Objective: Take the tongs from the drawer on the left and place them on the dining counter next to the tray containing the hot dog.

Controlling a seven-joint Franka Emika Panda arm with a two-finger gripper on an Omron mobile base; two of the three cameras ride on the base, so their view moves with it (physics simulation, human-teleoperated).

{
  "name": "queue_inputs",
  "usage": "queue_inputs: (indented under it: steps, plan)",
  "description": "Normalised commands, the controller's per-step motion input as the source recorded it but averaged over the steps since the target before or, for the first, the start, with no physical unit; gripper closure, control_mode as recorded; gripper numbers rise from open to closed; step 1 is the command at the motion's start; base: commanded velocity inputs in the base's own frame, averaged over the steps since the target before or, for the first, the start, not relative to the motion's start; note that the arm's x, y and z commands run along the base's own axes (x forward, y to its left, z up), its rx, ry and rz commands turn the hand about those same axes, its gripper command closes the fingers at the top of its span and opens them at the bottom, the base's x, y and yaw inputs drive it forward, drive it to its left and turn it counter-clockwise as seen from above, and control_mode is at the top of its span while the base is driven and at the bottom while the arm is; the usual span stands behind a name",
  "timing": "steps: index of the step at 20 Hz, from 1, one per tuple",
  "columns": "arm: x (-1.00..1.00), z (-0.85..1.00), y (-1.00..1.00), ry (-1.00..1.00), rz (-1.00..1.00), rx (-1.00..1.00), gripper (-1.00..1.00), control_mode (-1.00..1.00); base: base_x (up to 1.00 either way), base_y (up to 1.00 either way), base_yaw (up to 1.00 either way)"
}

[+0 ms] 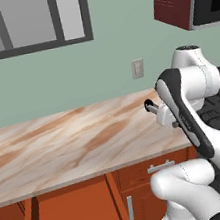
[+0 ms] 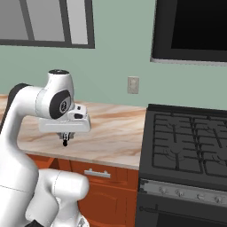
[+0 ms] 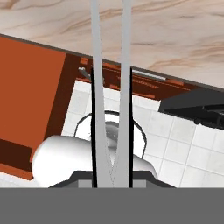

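My tongs [image 3: 111, 87] ran as two long silver-grey arms straight sideways from my hand, meeting in a narrow V at my jaws and spreading slightly toward the far end, their long axis crosswise to my own downward reach; their tips ran out past the frame of the hand view. On the left of that view lay the open drawer [image 3: 30, 100], red-brown inside, then white floor tiles below me, and the beige veined counter [image 3: 175, 30] across the far side. From the base cameras, going left to right, I saw a window [image 1: 26, 19] above the pale green wall, the same stone counter with the drawer pulled out under it, a wall outlet [image 1: 137, 68], then a black stove [image 2: 190, 142] beneath a dark microwave [image 2: 195, 29]. My gripper [image 2: 65, 141] hung over the counter's front edge, jaws pressed together on the tongs, pinching them near their joined end, so that they lay between my fingers and stretched out sideways beyond them.
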Motion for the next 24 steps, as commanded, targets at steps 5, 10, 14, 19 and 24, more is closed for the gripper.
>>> queue_inputs:
  steps: [5,10,14,19,24]
  plan:
    - [-0.02,0.00,0.00,0.00,0.00,0.00,1.00,1.00,-0.10,0.00,0.00]
    - [0.00,0.00,0.00,0.00,0.00,0.00,1.00,1.00,-0.97,-0.01,-0.07]
    - [0.00,0.00,0.00,0.00,0.00,0.00,1.00,1.00,-1.00,-0.01,-0.08]
    - [0.00,0.00,0.00,0.00,0.00,0.00,1.00,1.00,-0.92,-0.04,0.03]
    - [0.00,0.00,0.00,0.00,0.00,0.00,1.00,1.00,-0.49,-0.22,0.26]
